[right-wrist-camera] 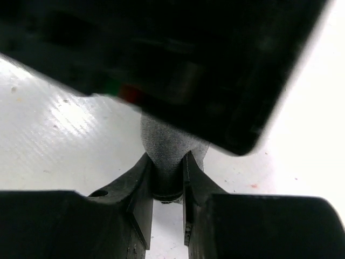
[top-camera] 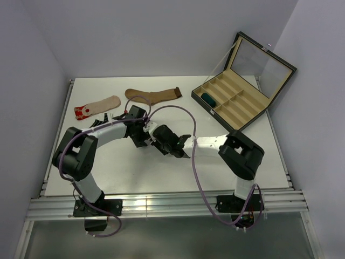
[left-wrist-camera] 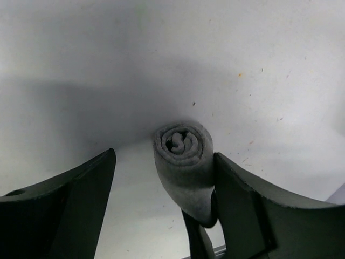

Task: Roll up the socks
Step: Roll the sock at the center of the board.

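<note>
Right gripper (right-wrist-camera: 166,162) is clamped narrow on one end of the grey rolled fabric sock (left-wrist-camera: 183,162). Left gripper (left-wrist-camera: 164,162) is spread wide around the roll, gripping nothing. Roll is located at centre of white table (top-camera: 135,172). Flat beige red-toed sock (top-camera: 97,107) is seen at 10 o'clock, flat brown sock (top-camera: 153,95) at 12.

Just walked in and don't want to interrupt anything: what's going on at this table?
Mid-table, a grey sock is rolled into a tight spiral. The right gripper pinches the roll, and the left gripper stands open around it. A brown sock and a beige red-toed sock lie flat at the back. One dark roll sits in the open case.
</note>
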You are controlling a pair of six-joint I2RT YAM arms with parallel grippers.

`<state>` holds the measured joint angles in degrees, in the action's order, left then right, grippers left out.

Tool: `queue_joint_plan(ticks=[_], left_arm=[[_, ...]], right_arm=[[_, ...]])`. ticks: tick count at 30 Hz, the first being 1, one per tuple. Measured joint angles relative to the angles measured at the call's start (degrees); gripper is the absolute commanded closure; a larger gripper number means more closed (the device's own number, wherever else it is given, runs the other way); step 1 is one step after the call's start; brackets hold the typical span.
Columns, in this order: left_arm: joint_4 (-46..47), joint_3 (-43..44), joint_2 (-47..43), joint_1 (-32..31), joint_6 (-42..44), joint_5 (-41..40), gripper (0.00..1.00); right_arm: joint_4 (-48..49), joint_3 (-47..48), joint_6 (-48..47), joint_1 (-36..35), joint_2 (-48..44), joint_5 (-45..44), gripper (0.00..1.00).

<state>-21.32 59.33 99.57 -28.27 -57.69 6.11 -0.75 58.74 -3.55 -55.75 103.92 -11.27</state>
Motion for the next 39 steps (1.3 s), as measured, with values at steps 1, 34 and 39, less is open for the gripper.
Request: queue_joint_plan(ticks=[1,34,39], left_arm=[[0.96,-1.25,-1.03,0.09,-1.07,0.02,0.23],[7.76,-2.45,1.53,-0.46,-8.98,1.62,0.93],[6.14,-1.16,2.05,-0.55,-8.00,1.57,0.93]], right_arm=[[0.28,-0.26,0.26,0.61,-0.26,1.62,1.00],[-1.60,-0.76,1.51,3.76,-1.81,10.01,0.39],[-4.48,0.55,0.70,0.87,-1.79,5.01,0.38]])
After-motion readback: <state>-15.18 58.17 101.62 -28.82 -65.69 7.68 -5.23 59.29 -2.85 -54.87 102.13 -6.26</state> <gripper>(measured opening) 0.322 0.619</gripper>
